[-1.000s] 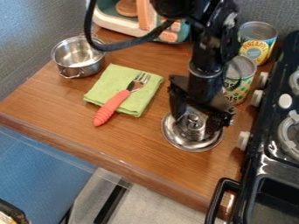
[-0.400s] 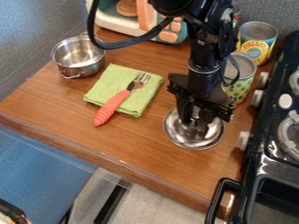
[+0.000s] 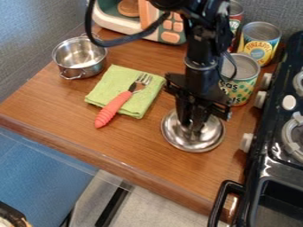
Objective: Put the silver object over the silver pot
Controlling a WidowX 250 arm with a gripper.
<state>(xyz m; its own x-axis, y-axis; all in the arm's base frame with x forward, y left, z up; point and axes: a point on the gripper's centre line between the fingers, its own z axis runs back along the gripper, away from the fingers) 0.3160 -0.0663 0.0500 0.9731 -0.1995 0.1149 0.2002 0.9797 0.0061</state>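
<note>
One gripper (image 3: 192, 126), right of centre, fingers drawn together at the middle of one silver lid (image 3: 206, 142), holding it; lid low over the counter (image 3: 65, 117); one silver pot (image 3: 80, 57), far left, well apart, two handles; between them one green cloth (image 3: 106, 87), one fork (image 3: 115, 107) on it; three cans (image 3: 260, 42), far right; one stove (image 3: 269, 166), right edge.

A brown wooden counter (image 3: 65, 108) is seen at a slant. At its left edge a silver pot (image 3: 89, 70) is set upright; near it a green cloth (image 3: 106, 85) is laid flat. A toy appliance (image 3: 118, 26) is placed at the back, and three cans (image 3: 241, 86) are grouped upright at the back right. Whether the round silver object (image 3: 177, 139) is supported by the wood cannot be told
</note>
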